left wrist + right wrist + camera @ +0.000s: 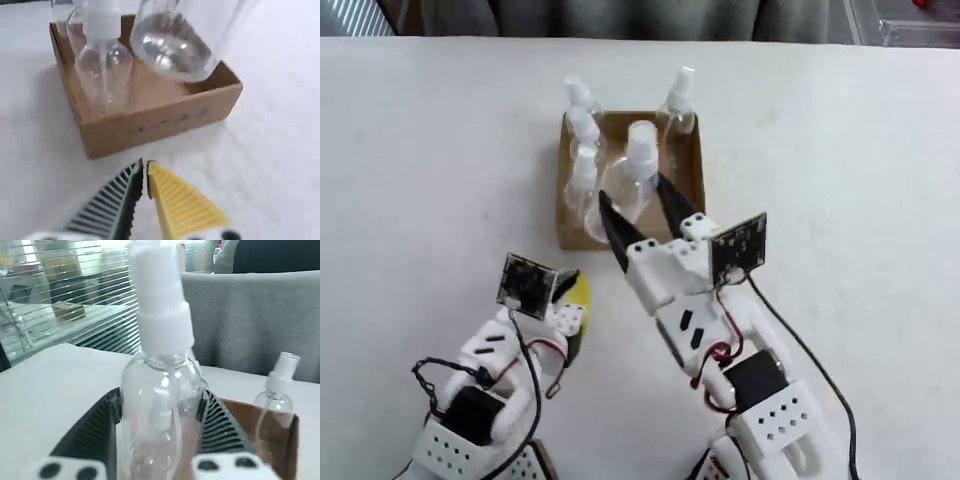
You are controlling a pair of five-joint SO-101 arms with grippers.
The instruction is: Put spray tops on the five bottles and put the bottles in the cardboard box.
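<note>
High view shows a white table (840, 200), matte and faintly mottled, with a cardboard box (692, 172) set near its middle, well apart from every edge. A clear bottle (632, 185) fitted with a white spray top (640, 142) is grasped by the right claw (632, 192), one black finger pressed against each side. It is held over the near half of the box. In the left wrist view its base (175, 50) is seen tilted and raised above the box floor. Three bottles (583, 128), all capped, are lined up along the box wall that faces the table's left edge. A fifth bottle (678, 100) is stood in the box's far right corner. The left claw (575, 282) is kept above bare table between the box and the near edge. Its black and yellow fingers are clenched together on nothing, as seen in the left wrist view (145, 167). Beyond the table's far edge, grey cloth (250, 325) is hung or draped. Slatted blinds (55, 295) are seen beside the cloth, with daylight let through. A clear plastic case (910, 25) is placed past the far right corner.
</note>
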